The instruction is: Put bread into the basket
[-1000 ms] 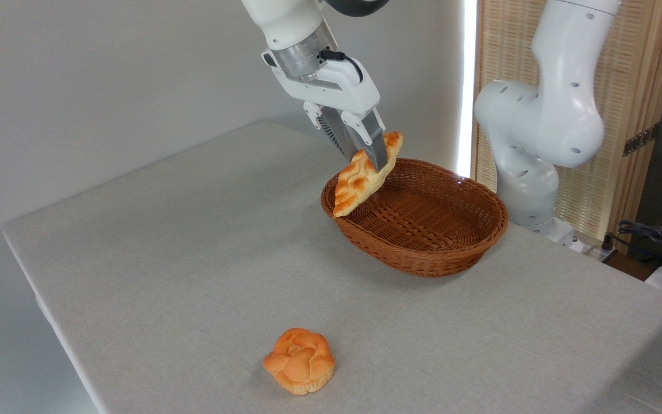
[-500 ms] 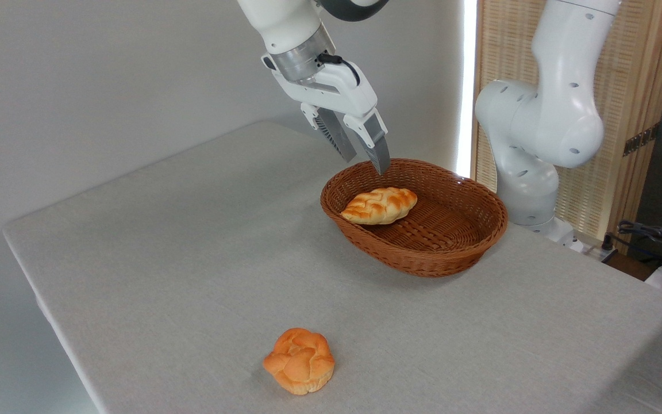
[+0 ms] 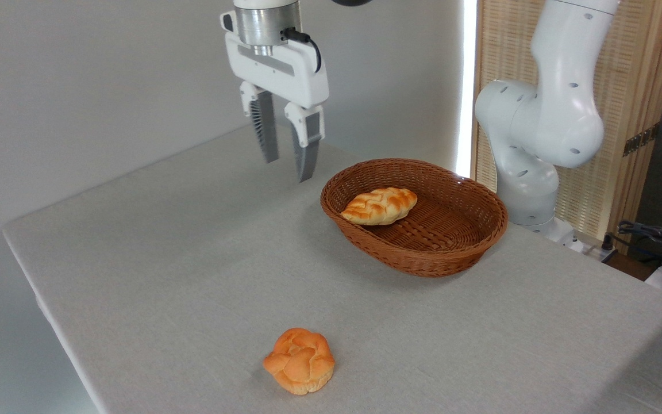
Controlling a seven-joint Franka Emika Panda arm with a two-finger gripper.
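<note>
Inside the oval reddish-brown woven wicker basket point(image 3: 417, 230), against its left wall, lies the long golden braided bread point(image 3: 379, 205). Left of the basket, above the grey table point(image 3: 164, 259), hangs the white two-finger gripper point(image 3: 288, 168), fingers parted and empty. The loaf looks light, with a firm crust; its thick middle, across the plaits, seems the surest hold.

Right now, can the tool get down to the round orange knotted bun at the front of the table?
Probably yes: the tool hangs open, and the round orange knotted bun sits alone on bare grey table.
</note>
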